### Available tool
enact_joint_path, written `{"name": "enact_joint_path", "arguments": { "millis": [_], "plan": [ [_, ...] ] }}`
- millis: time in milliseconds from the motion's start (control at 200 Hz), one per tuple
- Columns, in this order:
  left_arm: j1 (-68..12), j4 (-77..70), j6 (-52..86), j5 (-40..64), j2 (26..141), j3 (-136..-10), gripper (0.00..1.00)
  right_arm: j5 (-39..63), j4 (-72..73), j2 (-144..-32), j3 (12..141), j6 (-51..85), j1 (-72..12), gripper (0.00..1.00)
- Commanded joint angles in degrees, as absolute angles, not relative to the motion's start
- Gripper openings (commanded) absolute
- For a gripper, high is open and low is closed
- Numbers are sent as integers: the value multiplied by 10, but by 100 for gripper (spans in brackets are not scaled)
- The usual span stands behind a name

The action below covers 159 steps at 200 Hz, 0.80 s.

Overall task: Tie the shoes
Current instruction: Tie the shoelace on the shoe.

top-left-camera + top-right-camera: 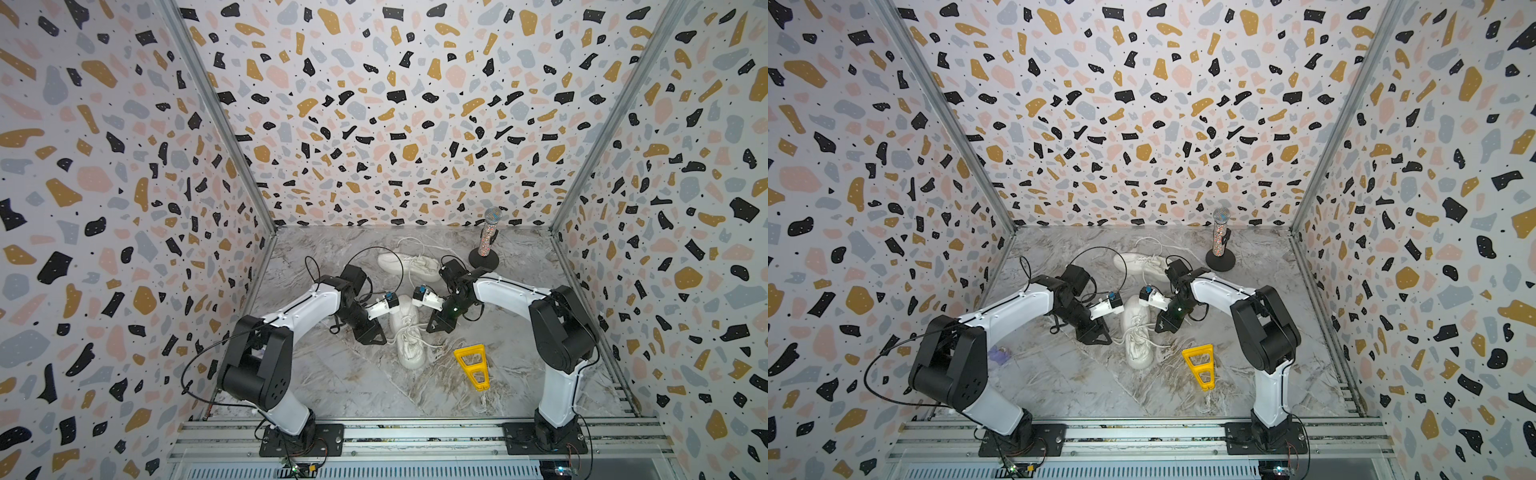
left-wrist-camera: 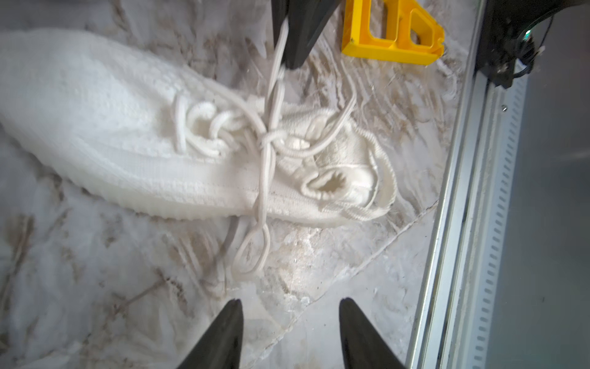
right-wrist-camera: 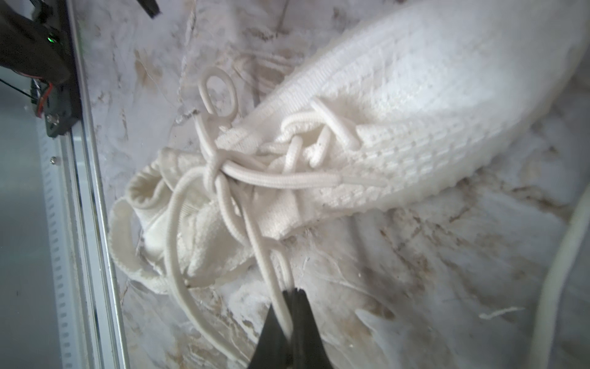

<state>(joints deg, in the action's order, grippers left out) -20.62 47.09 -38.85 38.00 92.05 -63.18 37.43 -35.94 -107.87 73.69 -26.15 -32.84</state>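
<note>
One white shoe [image 1: 406,338] [image 1: 1136,336] lies mid-table between both arms, its laces tied in a knot [image 2: 268,138] [image 3: 213,166]. My right gripper [image 3: 292,292] [image 2: 295,60] is shut on one lace loop [image 2: 277,80], which runs taut from the knot. The other loop [image 2: 252,252] [image 3: 218,96] lies loose on the table beside the sole. My left gripper [image 2: 290,303] [image 1: 376,336] stands open a little short of that loose loop, with nothing between its fingers. The second shoe [image 1: 409,264] [image 1: 1142,264] lies on its side further back, its laces trailing loose.
A yellow plastic frame [image 1: 471,365] [image 1: 1200,365] [image 2: 392,32] lies right of the near shoe. A glittery microphone on a black round stand [image 1: 489,241] [image 1: 1221,241] is at the back right. A metal rail [image 2: 463,191] [image 3: 79,191] runs along the table's front edge.
</note>
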Motion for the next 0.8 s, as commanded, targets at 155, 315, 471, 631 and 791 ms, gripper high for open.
{"name": "enact_joint_path", "arguments": {
  "millis": [155, 315, 471, 631, 791],
  "plan": [
    [-204, 436, -258, 522, 972, -690, 57, 444, -244, -1025, 684, -189, -321, 0],
    [-208, 370, -160, 535, 1005, -692, 55, 446, -226, -1023, 672, -172, -321, 0],
    [-215, 349, -133, 526, 1045, -702, 55, 445, -223, -1019, 667, -172, -317, 0],
    [-237, 342, -128, 516, 1069, -716, 55, 443, -226, -1013, 662, -175, -312, 0],
    [-245, 335, -126, 514, 1086, -725, 48, 445, -231, -1010, 662, -177, -308, 0]
  ]
}}
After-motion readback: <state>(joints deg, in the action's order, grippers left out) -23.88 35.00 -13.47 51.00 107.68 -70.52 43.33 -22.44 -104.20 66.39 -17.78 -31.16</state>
